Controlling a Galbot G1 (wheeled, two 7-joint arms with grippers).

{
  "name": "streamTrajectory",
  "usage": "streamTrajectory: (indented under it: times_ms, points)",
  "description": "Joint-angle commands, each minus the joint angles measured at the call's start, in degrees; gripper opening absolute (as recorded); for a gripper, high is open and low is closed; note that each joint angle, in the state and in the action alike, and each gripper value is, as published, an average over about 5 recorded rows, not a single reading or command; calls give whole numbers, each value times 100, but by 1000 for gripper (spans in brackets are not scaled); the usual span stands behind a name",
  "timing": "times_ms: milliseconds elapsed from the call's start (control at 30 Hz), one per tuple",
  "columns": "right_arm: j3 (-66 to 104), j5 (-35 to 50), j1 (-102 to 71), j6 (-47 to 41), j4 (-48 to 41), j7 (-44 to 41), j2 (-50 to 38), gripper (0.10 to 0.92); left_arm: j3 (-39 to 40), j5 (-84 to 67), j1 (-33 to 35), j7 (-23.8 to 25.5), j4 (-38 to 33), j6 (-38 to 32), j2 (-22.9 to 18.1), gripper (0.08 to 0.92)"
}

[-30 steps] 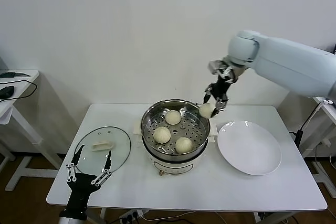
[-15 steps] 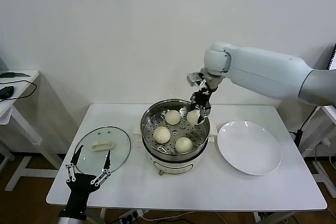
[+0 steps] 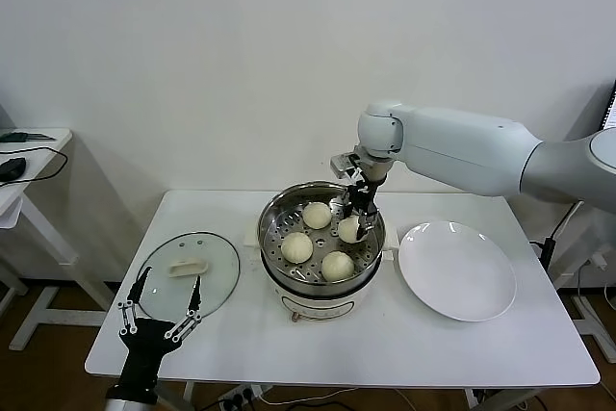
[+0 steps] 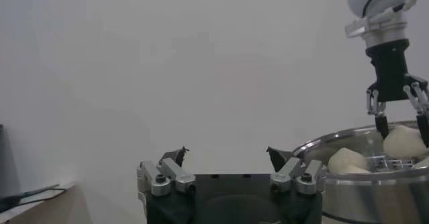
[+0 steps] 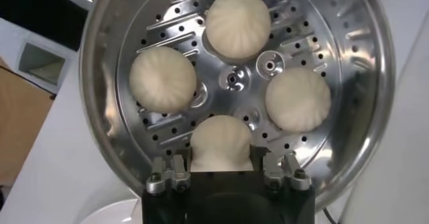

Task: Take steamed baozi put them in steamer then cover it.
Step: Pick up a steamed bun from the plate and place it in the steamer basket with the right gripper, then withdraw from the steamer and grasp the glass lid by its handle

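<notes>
Lowering the fourth steamed baozi (image 3: 349, 229) into the steamer (image 3: 272, 238), the right gripper (image 3: 352, 223) sits just right of centre in the head view with its fingers clasped on the bun's sides. Three other buns lie on the perforated floor, and the free spot is at the right rear of the basket. To finish this step well, I would judge the bun should touch the floor before the fingers part, and the gripper should then rise straight up so it neither drags the soft dough nor nudges the neighbouring bun.

The cover (image 3: 188, 273) lies flat on the table (image 3: 404, 344) at lower left (its white handle facing up), with the left gripper (image 3: 161, 317) parked just below it, fingers spread and holding nothing. An empty white plate (image 3: 457, 269) sits to the right of the steamer.

The right wrist view shows the bun (image 5: 221, 143) wedged between the two fingers and the gaps separating it from the other three. The left wrist view alone gives a side profile: the bun (image 4: 404, 142) rides at about rim height.
</notes>
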Motion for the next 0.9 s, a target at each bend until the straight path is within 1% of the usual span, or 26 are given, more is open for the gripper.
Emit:
streamTrajectory:
  times_ms: [33,233,333,433,533,600,667,800,900]
  points:
    - [-23,-184,-110,-1,-48,18,91,594,-9,0,4,4,16,-28,9,823]
    - [-9,-334,-157,39,-110,25,146,604,-34,-2,-9,3,15,-43,18,823]
    - [1,-354,-154,55,-101,27,137,624,-35,-2,-6,2,4,-44,10,823]
    - [35,-349,-147,58,-71,25,103,679,-37,-1,-2,3,3,-46,2,823]
    - [71,-346,-97,71,19,17,16,757,-46,2,2,4,-4,-47,-3,823]
    - [117,-333,-53,81,132,19,-87,799,-55,5,3,4,-7,-48,-5,823]
    - [215,-322,-28,98,267,23,-231,816,-63,11,0,4,-6,-47,-6,823]
    - [606,-255,22,218,632,124,-650,822,-73,55,-37,4,10,-28,4,823]
    - [1207,33,-59,393,983,572,-1125,823,-104,192,-136,-6,74,-9,23,823]
